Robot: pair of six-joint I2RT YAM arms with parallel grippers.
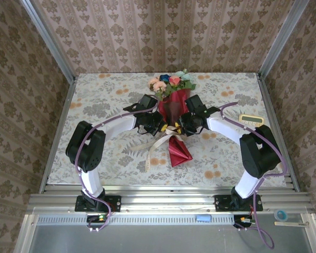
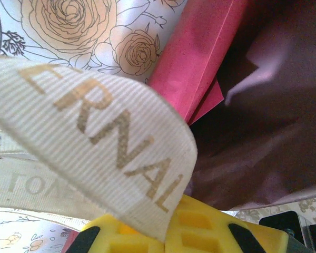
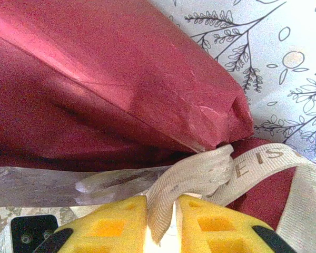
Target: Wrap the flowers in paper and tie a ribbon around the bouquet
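- Yellow pads of the right gripper sit closest in its wrist view, closing on a band of the cream ribbon that drops down between them.
- Over on the other side, the left gripper pinches the ribbon. The band there is printed with gold letters and arches up and over from the grip.
- From above, both grippers meet at the middle of the table, one on each side of the narrow waist of the bouquet.
- That bouquet lies flat with its flowers turned to the far edge, near it.
- Its dark red paper runs toward the near edge and ends in a creased fan.
- Loose ribbon tails trail from the waist toward the near left corner.
- Near the right edge lies a small yellow-rimmed rectangle, well apart from the bouquet.
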